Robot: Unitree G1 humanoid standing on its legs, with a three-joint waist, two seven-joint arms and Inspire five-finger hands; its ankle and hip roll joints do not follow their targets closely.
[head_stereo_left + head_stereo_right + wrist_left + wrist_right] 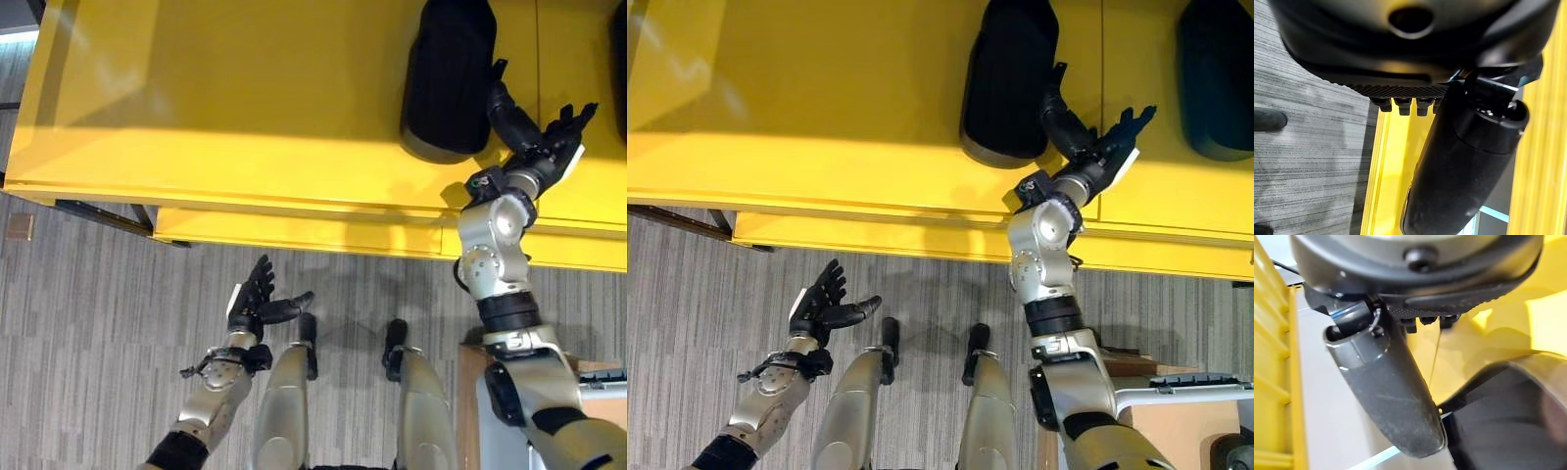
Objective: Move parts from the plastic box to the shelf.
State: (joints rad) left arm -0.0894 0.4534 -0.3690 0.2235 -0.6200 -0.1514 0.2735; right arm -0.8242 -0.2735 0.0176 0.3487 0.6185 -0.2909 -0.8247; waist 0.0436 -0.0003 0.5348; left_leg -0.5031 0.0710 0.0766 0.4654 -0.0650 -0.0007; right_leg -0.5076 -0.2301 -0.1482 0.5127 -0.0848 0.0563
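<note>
No writing can be read on anything here. The black part [449,78] is a smooth, rounded, elongated moulding with a grey lower edge, lying on the yellow shelf [216,108]. The right hand [549,142] is over the shelf just beside the part, fingers spread and straight, thumb by the part's lower right side, gripping nothing. A second dark part [1215,78] lies further right. The left hand [257,299] hangs low above the grey carpet [88,323], open and empty.

Bright shelf [245,98] (glare upper left), wrist views blurred
</note>
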